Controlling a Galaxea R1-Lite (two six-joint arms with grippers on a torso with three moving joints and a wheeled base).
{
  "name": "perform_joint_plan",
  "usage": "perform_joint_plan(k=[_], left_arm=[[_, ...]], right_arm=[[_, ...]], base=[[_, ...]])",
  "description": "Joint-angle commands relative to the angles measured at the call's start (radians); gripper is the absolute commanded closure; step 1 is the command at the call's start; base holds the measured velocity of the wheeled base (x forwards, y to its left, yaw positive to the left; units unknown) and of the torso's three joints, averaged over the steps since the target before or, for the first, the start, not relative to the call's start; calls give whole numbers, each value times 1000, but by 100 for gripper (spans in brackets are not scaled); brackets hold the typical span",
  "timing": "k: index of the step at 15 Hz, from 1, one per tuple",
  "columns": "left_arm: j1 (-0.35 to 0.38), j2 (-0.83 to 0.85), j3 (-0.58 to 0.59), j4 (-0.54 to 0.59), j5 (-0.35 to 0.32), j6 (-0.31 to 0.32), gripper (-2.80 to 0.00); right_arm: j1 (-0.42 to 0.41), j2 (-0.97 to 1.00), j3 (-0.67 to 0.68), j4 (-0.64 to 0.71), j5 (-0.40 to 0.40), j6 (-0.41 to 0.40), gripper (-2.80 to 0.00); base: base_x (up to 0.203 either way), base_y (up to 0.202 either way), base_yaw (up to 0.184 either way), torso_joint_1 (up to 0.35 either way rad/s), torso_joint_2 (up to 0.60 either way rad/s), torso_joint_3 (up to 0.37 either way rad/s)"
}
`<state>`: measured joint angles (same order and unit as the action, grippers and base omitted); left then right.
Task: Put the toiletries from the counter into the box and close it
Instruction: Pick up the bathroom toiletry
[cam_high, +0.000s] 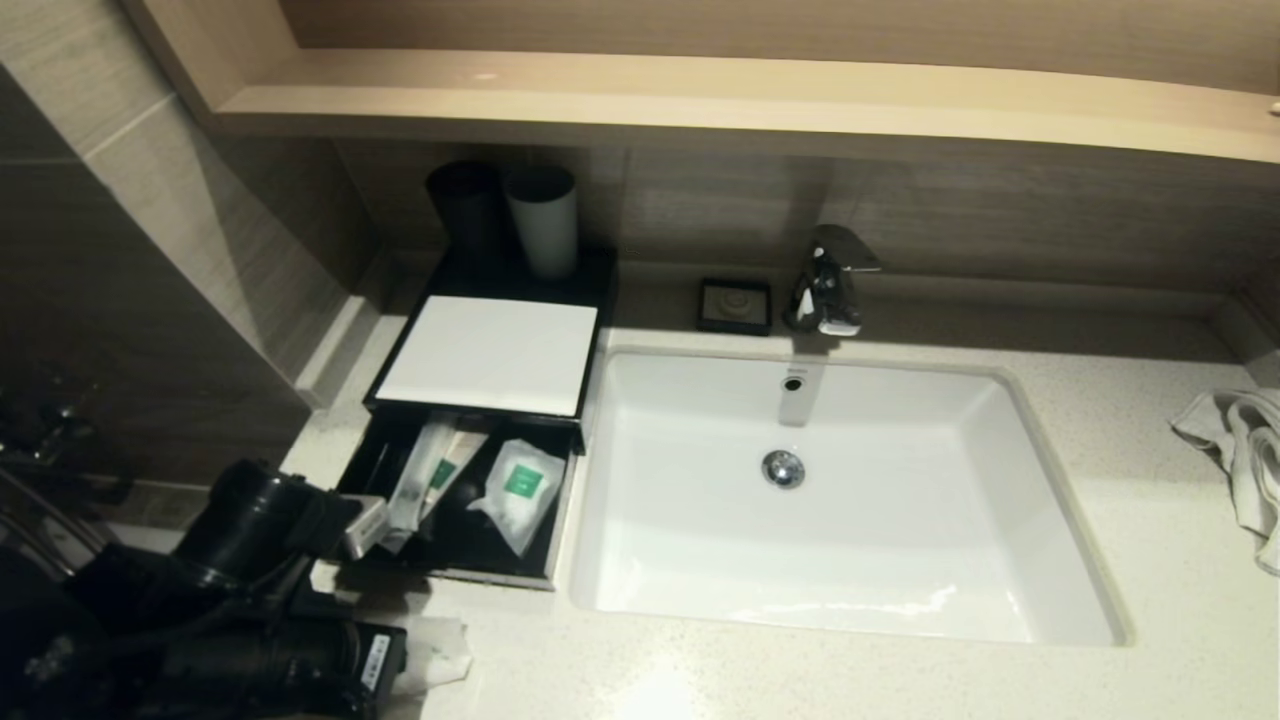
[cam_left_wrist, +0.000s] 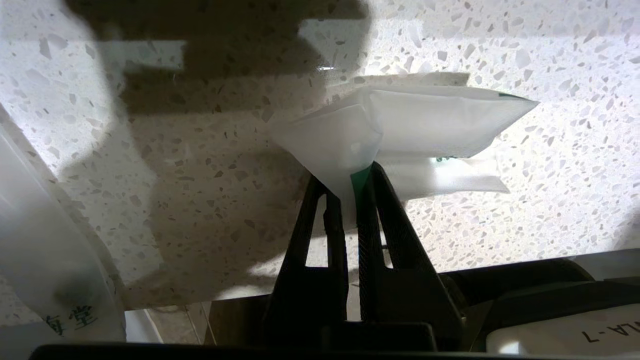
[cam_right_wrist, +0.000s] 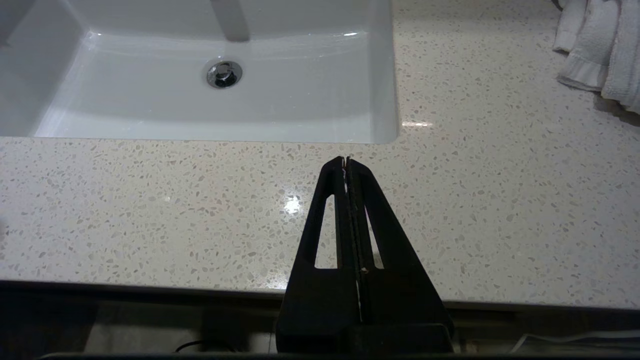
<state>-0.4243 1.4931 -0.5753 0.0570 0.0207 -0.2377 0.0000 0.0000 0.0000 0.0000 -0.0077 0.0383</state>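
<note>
My left gripper (cam_left_wrist: 347, 177) is shut on a corner of a small translucent white packet (cam_left_wrist: 425, 125) with a green label. The packet rests crumpled on the speckled counter (cam_left_wrist: 550, 210). In the head view the left arm (cam_high: 250, 590) covers the gripper, and the packet (cam_high: 440, 645) peeks out beside it, in front of the box. The black box (cam_high: 490, 350) with its white top panel has its drawer (cam_high: 460, 570) pulled out. In the drawer lie two long packets (cam_high: 430, 480) and a squarish packet (cam_high: 520, 490). My right gripper (cam_right_wrist: 346, 161) is shut and empty over the counter in front of the sink.
The white sink basin (cam_high: 1000, 420) takes up the middle of the counter, with a tap (cam_high: 830, 280) and a small black soap dish (cam_high: 735, 305) behind it. Two cups (cam_high: 540, 220) stand on the back of the box. A white towel (cam_high: 1240, 460) lies at the far right.
</note>
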Motion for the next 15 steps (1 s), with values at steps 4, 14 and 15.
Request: perform_joint_plan(k=[4,14,15], left_arm=[[2,-87,-8,7,1,-3,0],[10,-208,-54,-24,-4,-25,0],[10,-204,-60,-29,-4,-34,0]], right_arm=[[0,0,0,0,0,0,0],[0,0,0,0,0,0,0],[0,0,0,0,0,0,0]], base=[[0,0,0,0,0,0],[0,0,0,0,0,0],[0,0,0,0,0,0]])
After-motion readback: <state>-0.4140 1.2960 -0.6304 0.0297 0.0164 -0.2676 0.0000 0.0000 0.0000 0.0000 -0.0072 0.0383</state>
